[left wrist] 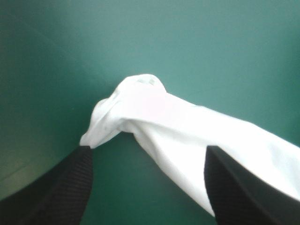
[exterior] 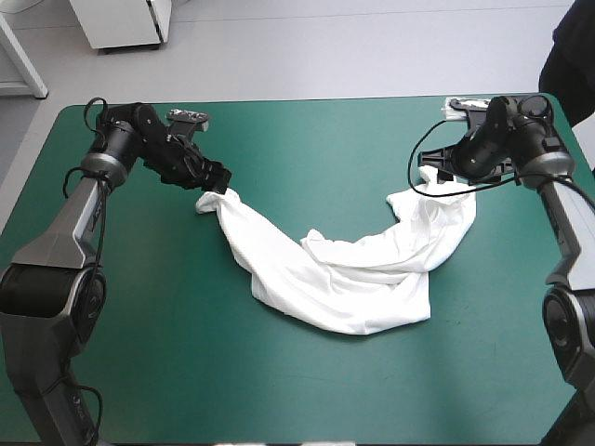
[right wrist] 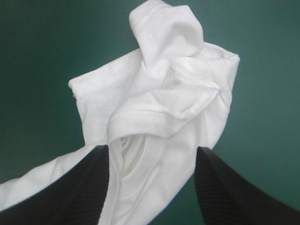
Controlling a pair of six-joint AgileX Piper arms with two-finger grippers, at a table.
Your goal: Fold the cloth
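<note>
High view: the white T-shirt (exterior: 353, 279) lies in a U across the middle of the teal-green table (exterior: 297, 130), with bunched ends toward ten and two o'clock. The left gripper (exterior: 216, 179) is at the ten o'clock end and the right gripper (exterior: 435, 177) at the two o'clock end. Both have their jaws spread, with the cloth still below them.

A table with a teal-green cover (exterior: 307, 149) fills most of the frame, its far edge running across the upper part and its corners rounded. Beyond that edge lies a pale grey floor (exterior: 353, 46), smooth and bare, which also shows in a narrow strip down the left side. At the upper left stands a white cabinet (exterior: 121, 23), cut off by the top of the frame. A white furniture leg (exterior: 23, 60) slants along the far left. The light is even, the shadows soft.
</note>
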